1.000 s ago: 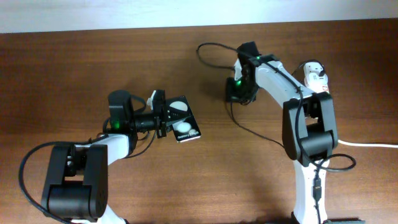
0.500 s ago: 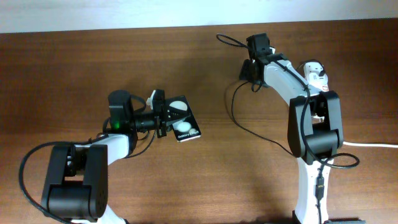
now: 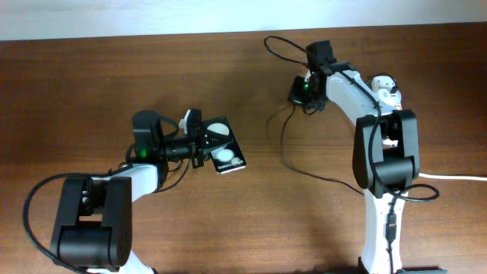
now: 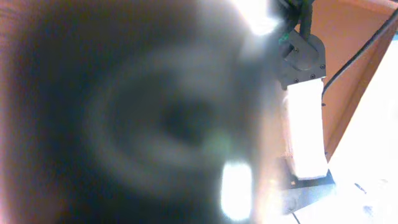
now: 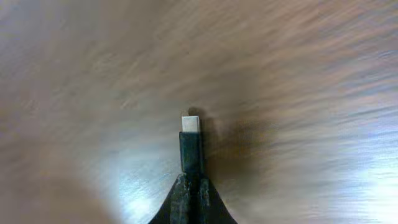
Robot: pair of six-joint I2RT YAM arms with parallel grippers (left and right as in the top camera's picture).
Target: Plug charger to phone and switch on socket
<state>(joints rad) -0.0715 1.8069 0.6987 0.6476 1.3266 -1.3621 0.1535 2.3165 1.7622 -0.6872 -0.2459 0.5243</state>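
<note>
Left claw (image 3: 196,142) is clamped on the phone (image 3: 224,150), centre-left of the overhead view. Right claw (image 3: 297,90), upper right, is pinched shut on the charger (image 5: 191,148) plug.

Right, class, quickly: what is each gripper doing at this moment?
Left gripper: closed on the edge of the phone.
Right gripper: closed on the charger plug, tip sticking out.

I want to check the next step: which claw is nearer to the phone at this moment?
Left. The left claw grips the phone at its edge; the right claw is far across the table, holding the charger plug.
</note>
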